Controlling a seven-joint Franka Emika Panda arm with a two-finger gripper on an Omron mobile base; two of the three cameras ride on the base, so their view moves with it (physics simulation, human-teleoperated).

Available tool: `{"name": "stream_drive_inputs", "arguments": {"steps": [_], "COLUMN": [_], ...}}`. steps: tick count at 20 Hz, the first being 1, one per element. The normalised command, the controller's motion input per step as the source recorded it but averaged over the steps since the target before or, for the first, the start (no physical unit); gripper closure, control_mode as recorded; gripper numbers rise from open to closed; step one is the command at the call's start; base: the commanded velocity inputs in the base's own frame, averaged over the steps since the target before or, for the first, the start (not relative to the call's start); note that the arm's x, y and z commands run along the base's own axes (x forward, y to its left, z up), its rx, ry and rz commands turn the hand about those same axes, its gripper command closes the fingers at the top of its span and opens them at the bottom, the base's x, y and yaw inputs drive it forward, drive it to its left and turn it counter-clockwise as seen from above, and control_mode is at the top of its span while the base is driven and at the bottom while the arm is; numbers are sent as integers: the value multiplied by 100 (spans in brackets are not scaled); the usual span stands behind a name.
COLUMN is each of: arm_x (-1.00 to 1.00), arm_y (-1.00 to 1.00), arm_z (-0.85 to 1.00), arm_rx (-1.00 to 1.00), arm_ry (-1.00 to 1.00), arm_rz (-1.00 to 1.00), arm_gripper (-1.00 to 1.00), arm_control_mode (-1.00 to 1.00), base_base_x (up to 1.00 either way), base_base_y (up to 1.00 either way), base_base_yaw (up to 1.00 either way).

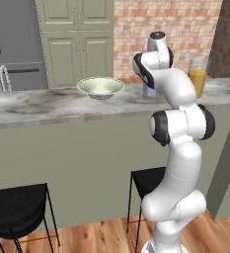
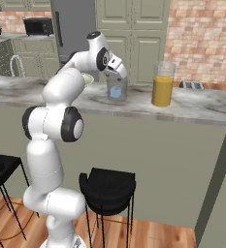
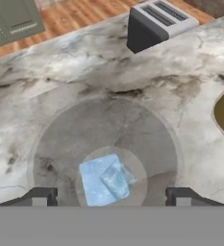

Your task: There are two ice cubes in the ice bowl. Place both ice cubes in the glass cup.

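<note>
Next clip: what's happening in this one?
The white arm has its tool open directly above the glass cup on the marble counter. Pale-blue ice cubes lie at the bottom of the cup, looking like two overlapping pieces, and nothing is gripped. The ice bowl sits further along the counter; its contents cannot be made out. A glass of orange liquid and a toaster stand nearby.
</note>
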Motion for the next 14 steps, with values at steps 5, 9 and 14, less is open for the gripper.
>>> {"name": "stream_drive_inputs", "arguments": {"steps": [5,9,14], "arm_x": [-48,-100,-100], "arm_y": [-6,-44,-69], "arm_z": [31,7,-45], "arm_rx": [0,0,0], "arm_ry": [-1,-15,-9], "arm_rz": [-2,-2,0], "arm_gripper": [-100,-100,-100], "arm_control_mode": [-100,-100,-100], "base_base_x": [0,0,0], "base_base_y": [0,0,0], "base_base_yaw": [0,0,0]}}
